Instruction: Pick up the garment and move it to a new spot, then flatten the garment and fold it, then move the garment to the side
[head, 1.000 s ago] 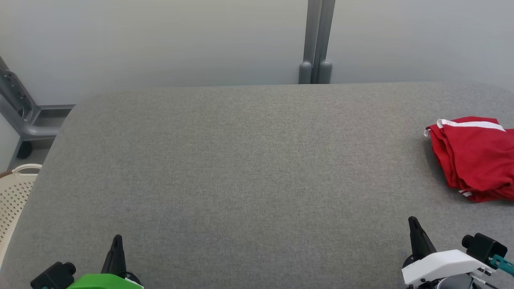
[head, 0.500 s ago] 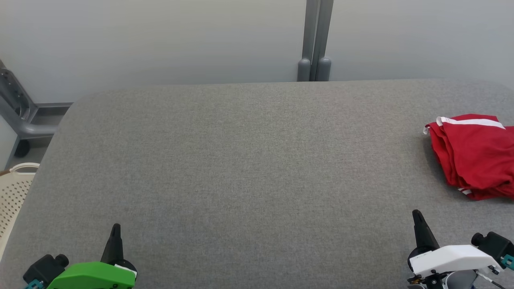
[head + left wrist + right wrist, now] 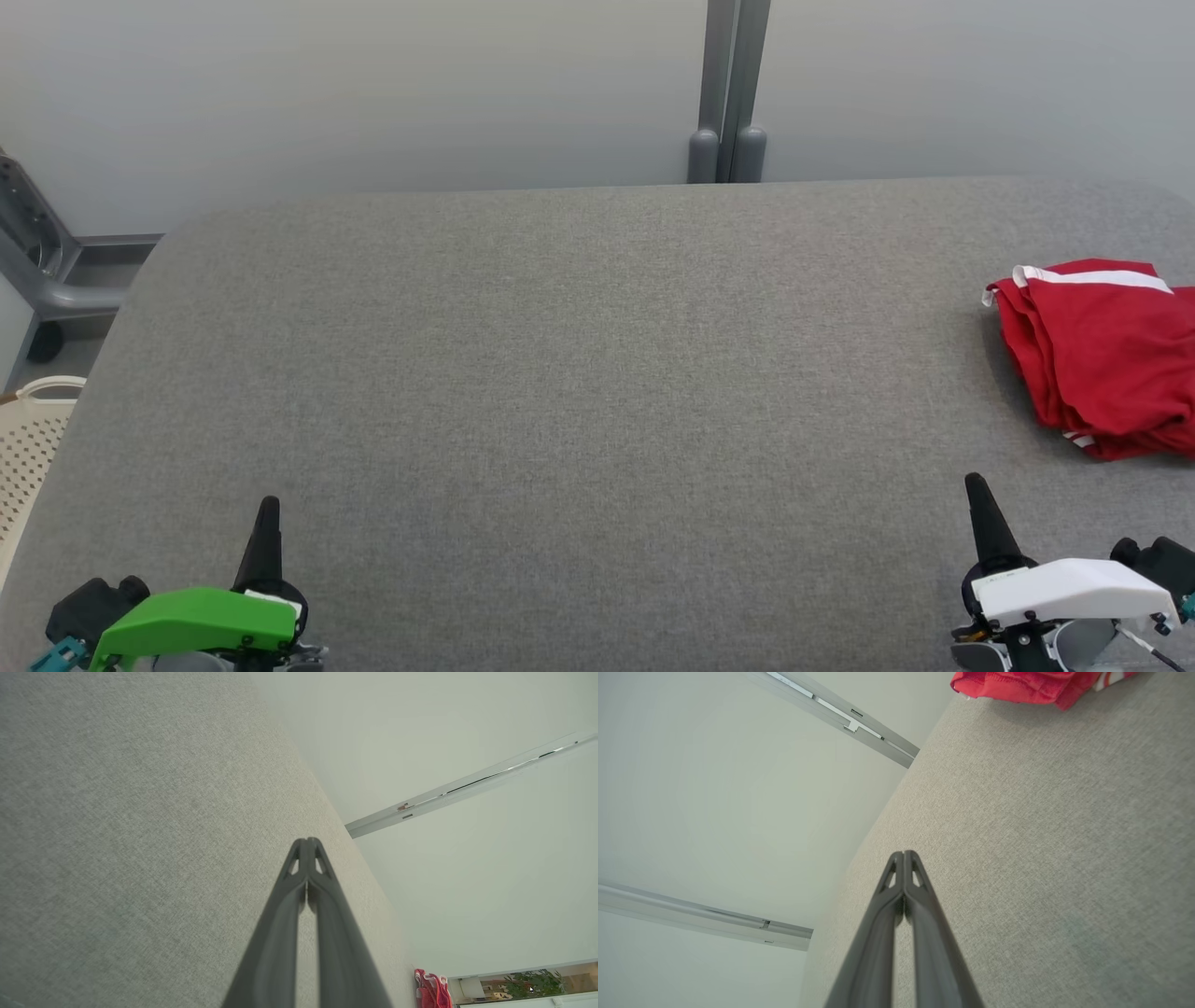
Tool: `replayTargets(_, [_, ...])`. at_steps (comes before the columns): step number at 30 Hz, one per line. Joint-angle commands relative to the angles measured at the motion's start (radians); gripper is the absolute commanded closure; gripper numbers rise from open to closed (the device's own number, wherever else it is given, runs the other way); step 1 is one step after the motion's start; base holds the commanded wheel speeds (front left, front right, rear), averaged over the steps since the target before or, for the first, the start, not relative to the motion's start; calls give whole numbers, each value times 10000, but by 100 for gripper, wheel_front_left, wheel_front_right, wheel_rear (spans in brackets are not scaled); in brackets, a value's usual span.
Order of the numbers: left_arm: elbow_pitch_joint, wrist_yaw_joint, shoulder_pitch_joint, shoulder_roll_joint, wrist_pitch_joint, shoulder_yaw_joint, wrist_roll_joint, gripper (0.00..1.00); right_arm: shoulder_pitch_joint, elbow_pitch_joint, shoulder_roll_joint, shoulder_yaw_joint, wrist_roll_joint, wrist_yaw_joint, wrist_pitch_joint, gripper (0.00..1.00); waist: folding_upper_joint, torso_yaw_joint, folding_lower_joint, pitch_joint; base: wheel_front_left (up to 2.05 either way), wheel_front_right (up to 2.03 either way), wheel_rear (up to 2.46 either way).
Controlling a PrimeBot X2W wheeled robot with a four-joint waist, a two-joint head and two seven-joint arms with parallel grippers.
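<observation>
The left gripper (image 3: 268, 509) wears a glossy green shell (image 3: 196, 618); the right gripper (image 3: 976, 485) wears a white shell (image 3: 1074, 583); a black camera block (image 3: 89, 602) sits beside each; the fingers (image 3: 280, 933) are dark grey, long and tapering, with small cut-outs near the tips.

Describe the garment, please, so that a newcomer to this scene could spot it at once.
Start from the wide grey table before the pale wall. Toward its right side, beyond the right gripper, a garment lies in a folded heap. Bright red cloth with white stripes sets it apart from the plain grey around it.
</observation>
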Motion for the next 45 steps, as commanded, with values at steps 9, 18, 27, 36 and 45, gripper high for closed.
replayTargets(9, [-130,-124,-498,-44,367,194,-1064,100,-223,-329,-66,-89,1204,3,201,100,0,-35,0,65,0,0,0])
replayTargets(18, [-145,-175,-698,-94,665,319,-1901,100,-245,-494,-74,-144,2177,2,361,100,0,-69,0,129,0,0,0])
replayTargets(27, [-153,-213,-856,-129,921,417,-2607,100,-267,-631,-79,-189,2964,3,493,100,0,-99,0,186,0,0,0])
replayTargets(36, [-165,-245,-1024,-163,1155,514,-3243,100,-285,-757,-84,-231,3702,3,613,100,0,-130,0,243,0,0,0])
replayTargets(45, [-171,-280,-1145,-198,1381,601,-3847,100,-278,-868,-87,-269,4395,3,723,100,0,-160,0,301,0,0,0])
